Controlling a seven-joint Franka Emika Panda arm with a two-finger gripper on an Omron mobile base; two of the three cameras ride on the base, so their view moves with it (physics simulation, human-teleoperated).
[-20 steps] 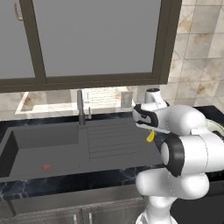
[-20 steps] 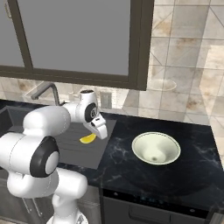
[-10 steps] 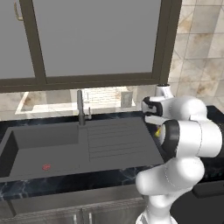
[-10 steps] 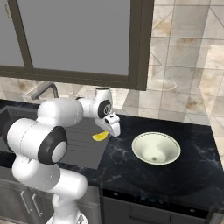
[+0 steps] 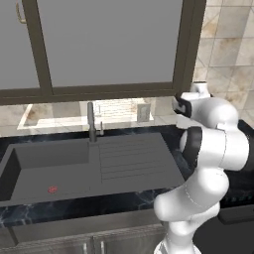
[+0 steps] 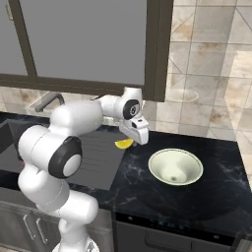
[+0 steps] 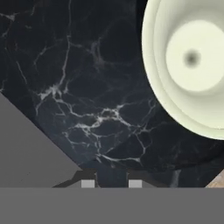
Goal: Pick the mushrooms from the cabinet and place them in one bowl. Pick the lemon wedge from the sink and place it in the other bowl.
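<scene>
Yellow lemon wedge (image 6: 124,143) sits pinched in our gripper (image 6: 132,139), jaws nearly shut on it, above edge of sink (image 6: 101,157) drainboard, near cream glossy bowl (image 6: 175,167) on black marble table (image 6: 216,192). We judge wedge light, soft, slippery: hold across its flat faces, squeeze gently. Bowl not yet reached.

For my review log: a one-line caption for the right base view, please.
Pincer carries the lemon wedge above the counter, left of the cream bowl.
</scene>
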